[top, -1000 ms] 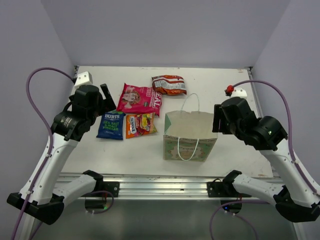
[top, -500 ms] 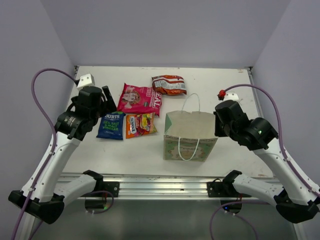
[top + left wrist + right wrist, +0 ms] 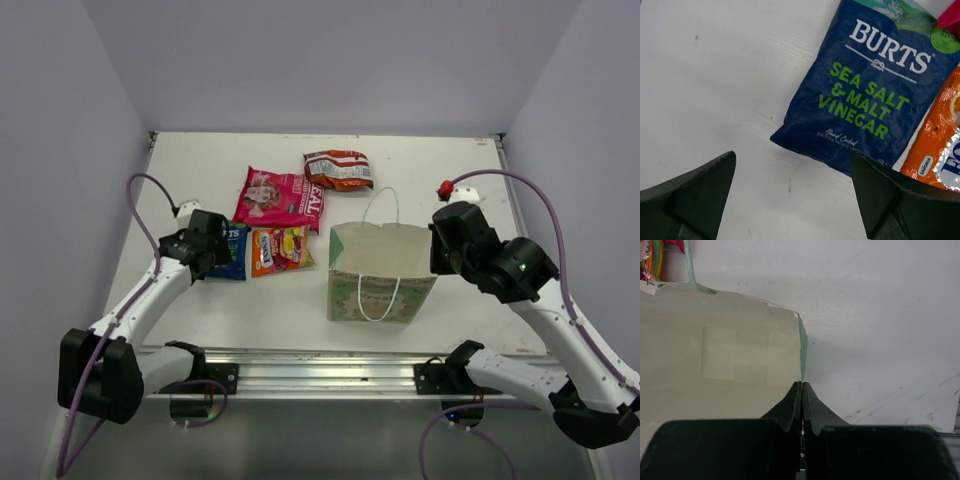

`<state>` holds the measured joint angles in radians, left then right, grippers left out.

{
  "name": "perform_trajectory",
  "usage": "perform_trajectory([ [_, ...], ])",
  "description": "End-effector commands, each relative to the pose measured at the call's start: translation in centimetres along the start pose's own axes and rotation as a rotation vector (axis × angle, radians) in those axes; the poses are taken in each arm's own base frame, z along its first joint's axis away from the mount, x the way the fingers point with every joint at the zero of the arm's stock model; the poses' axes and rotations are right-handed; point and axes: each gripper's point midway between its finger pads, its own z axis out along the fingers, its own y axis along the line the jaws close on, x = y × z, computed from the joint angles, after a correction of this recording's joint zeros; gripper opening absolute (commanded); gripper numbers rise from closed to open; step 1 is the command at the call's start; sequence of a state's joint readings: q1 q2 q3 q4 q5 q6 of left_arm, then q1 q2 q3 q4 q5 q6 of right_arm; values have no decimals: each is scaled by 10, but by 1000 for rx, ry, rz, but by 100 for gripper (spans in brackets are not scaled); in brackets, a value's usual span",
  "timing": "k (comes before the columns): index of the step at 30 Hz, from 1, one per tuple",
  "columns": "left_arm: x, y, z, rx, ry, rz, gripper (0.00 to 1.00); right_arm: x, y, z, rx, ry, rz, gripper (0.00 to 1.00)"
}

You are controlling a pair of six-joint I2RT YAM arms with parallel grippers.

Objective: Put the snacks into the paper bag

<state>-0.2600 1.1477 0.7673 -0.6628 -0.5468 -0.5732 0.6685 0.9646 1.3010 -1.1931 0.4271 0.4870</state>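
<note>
Weighing up light, crinkly goods

The floppy paper bag (image 3: 380,290) stands upright on the worktop (image 3: 470,300), right claw (image 3: 801,385) pinched together on its right rim. 4 foil snacks (image 3: 280,198) lie left of it; the left claw (image 3: 792,165) gapes over the blue Burts packet (image 3: 860,95): light, slippery, best nipped edgewise.

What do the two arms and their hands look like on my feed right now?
Both the left arm and the right arm have white links with bulky black joint housings and black base clamps. A purple cable loops off each; the right one's ends near a small red fitting. The left hand and right hand have matte black, wedge-shaped fingers.
</note>
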Motion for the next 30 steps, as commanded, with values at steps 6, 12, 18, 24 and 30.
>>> perform_trajectory([
  [6,-39,-3,51,96,-112,-105,98,-11,0,-7,-23,-54,2,0],
  [12,-19,-13,86,130,-1,-90,95,-13,4,-7,-38,-57,6,0],
  [18,-6,-25,96,178,50,-75,68,-12,5,-6,-41,-54,9,0],
  [24,-2,-23,98,157,76,-62,3,-12,8,-3,-47,-53,11,0],
  [30,0,-19,98,138,89,-60,0,-13,11,-2,-60,-54,14,0],
])
